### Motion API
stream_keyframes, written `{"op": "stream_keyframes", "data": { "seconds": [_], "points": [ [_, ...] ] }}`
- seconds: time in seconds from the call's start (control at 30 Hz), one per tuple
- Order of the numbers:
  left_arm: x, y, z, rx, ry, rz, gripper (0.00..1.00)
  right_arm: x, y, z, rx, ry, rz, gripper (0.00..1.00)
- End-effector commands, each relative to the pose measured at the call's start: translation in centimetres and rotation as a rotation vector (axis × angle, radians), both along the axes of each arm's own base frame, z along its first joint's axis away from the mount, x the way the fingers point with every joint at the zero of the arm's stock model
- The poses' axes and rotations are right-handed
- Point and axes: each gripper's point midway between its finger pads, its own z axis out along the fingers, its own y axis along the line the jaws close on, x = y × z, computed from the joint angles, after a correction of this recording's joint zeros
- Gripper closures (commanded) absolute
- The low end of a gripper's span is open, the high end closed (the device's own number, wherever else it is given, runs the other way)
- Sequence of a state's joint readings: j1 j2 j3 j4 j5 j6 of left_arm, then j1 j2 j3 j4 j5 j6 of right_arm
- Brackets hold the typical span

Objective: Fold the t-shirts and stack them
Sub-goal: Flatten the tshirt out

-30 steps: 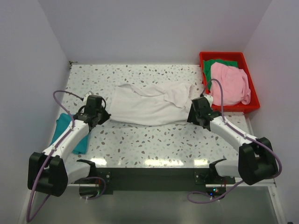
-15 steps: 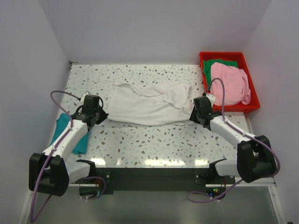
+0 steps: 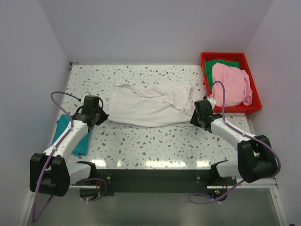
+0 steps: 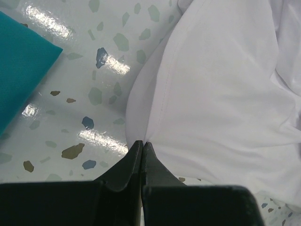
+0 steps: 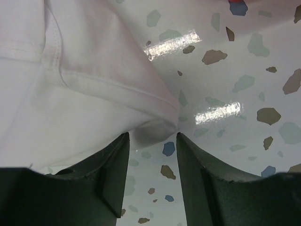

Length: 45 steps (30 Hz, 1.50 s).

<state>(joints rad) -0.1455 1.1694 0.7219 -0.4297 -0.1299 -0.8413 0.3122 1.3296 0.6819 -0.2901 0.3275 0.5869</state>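
Observation:
An off-white t-shirt [image 3: 150,106] lies crumpled and spread sideways in the middle of the table. My left gripper [image 3: 99,115] is at its left edge, and in the left wrist view it [image 4: 142,143] is shut on a pinch of the shirt's hem [image 4: 221,94]. My right gripper [image 3: 195,115] is at the shirt's right end, and in the right wrist view it [image 5: 151,136] is open with a corner of the shirt [image 5: 70,94] lying between the fingertips. A teal t-shirt [image 3: 70,134] lies folded at the left edge. A pink t-shirt [image 3: 230,84] lies on a green one [image 3: 217,63].
A red plastic bin [image 3: 225,55] at the back right holds the pink and green shirts. The speckled table [image 3: 155,141] is walled at the back and on both sides. The teal shirt also shows in the left wrist view [image 4: 19,70].
My left gripper has drawn a little to the left with the shirt's edge. My right gripper has shifted slightly right, to the shirt's right corner.

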Motion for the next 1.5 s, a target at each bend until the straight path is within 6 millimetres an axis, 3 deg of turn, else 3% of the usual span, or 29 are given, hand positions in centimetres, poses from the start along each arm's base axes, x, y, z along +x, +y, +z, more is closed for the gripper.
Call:
{"op": "stream_keyframes", "data": {
  "seconds": [0.0,0.27,0.33,0.37,0.43,0.47,0.5,0.67,0.73,0.83,0.93,0.97,1.03,1.07,1.13,1.17,1.23,1.27,1.33,1.37,1.47],
  "points": [
    [1.6,0.0,1.6,0.0,-0.057,-0.019,1.0,1.3,0.3,-0.2,0.02,-0.043,-0.026,0.52],
    [2.0,0.0,1.5,-0.001,-0.056,-0.02,1.0,3.2,0.7,-0.9,0.024,-0.06,-0.045,0.52],
    [2.1,0.0,1.6,0.003,-0.056,-0.023,1.0,3.6,0.7,-1.0,0.017,-0.06,-0.05,0.56],
    [2.2,0.0,1.7,0.003,-0.059,-0.02,1.0,3.7,0.7,-1.0,0.013,-0.06,-0.049,0.7],
    [2.3,0.0,1.9,0.009,-0.062,-0.028,1.0,3.8,0.7,-0.4,0.013,-0.057,-0.048,0.88],
    [2.5,0.0,2.2,0.011,-0.066,-0.032,1.0,3.9,0.8,0.6,0.023,-0.08,-0.042,0.98],
    [2.5,-0.1,2.4,0.009,-0.072,-0.037,1.0,3.8,0.7,1.3,0.02,-0.084,-0.041,1.0],
    [2.8,-0.2,4.5,0.022,-0.116,-0.079,1.0,3.3,0.5,7.1,0.028,-0.171,-0.014,1.0],
    [2.7,-0.2,5.6,0.03,-0.143,-0.089,1.0,2.6,0.5,10.6,0.059,-0.236,0.0,1.0],
    [2.3,0.1,8.2,0.047,-0.204,-0.094,1.0,1.5,0.6,15.6,0.104,-0.328,0.022,1.0],
    [2.0,0.5,12.5,0.06,-0.299,-0.088,1.0,0.2,0.8,21.0,0.155,-0.436,0.048,1.0],
    [1.8,0.7,15.5,0.061,-0.363,-0.08,1.0,0.1,0.8,23.7,0.173,-0.491,0.053,1.0],
    [1.4,0.8,18.4,0.063,-0.423,-0.075,1.0,-0.9,0.5,26.4,0.179,-0.54,0.06,1.0],
    [0.9,0.9,22.1,0.055,-0.51,-0.07,1.0,-1.3,0.2,28.9,0.178,-0.583,0.066,1.0],
    [0.2,0.9,25.4,0.044,-0.586,-0.066,1.0,-2.2,-0.2,31.6,0.177,-0.63,0.07,1.0],
    [-0.8,0.9,28.5,0.029,-0.659,-0.07,1.0,-2.9,-0.4,34.4,0.184,-0.687,0.077,1.0],
    [-1.8,0.7,31.3,0.006,-0.727,-0.071,1.0,-3.9,-0.6,36.4,0.192,-0.722,0.09,1.0],
    [-2.8,0.7,33.5,-0.004,-0.778,-0.073,1.0,-4.5,-0.8,38.3,0.2,-0.764,0.097,1.0],
    [-3.9,0.7,35.9,-0.017,-0.835,-0.075,1.0,-5.2,-0.9,39.3,0.192,-0.771,0.11,1.0],
    [-4.1,0.7,36.3,-0.016,-0.841,-0.076,1.0,-5.3,-0.8,40.1,0.191,-0.786,0.125,1.0],
    [-3.3,0.6,36.6,-0.013,-0.84,-0.081,1.0,-4.8,-0.6,40.1,0.18,-0.78,0.138,1.0]
  ]
}}
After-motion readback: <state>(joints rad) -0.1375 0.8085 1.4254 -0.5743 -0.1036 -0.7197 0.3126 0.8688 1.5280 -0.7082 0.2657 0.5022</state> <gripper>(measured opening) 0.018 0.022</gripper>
